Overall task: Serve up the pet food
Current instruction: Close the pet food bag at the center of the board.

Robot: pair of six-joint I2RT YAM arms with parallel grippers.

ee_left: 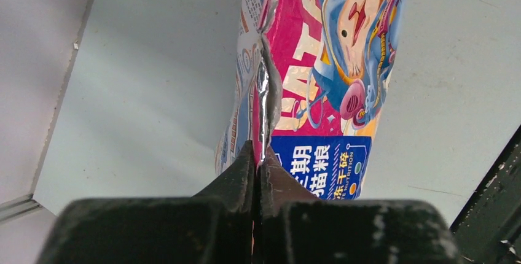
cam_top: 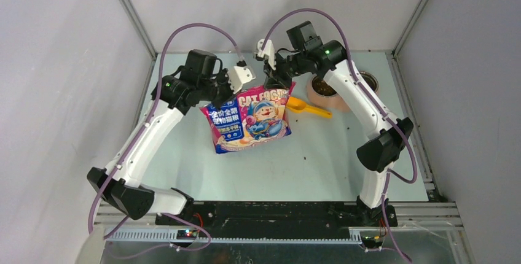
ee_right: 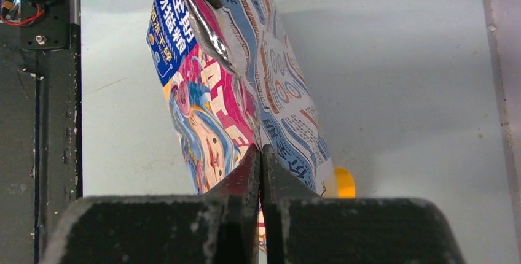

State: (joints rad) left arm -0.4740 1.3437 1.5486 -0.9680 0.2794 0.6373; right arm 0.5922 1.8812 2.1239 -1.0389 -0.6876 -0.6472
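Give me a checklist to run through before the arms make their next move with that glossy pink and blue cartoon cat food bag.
1. Left gripper hold on the glossy pink-and-blue cartoon-printed bag: ok, shut on one corner of its top edge.
2. Right gripper hold: ok, shut on the other corner of that edge.
3. Bag mouth open: cannot tell; the foil seam looks pressed together between the grippers.
4. Round tan bowl ready to the right of the bag: ok, dark brown kibble shows inside it.
5. Yellow plastic scoop: ok, lying on the pale green table between bag and bowl, in neither gripper.
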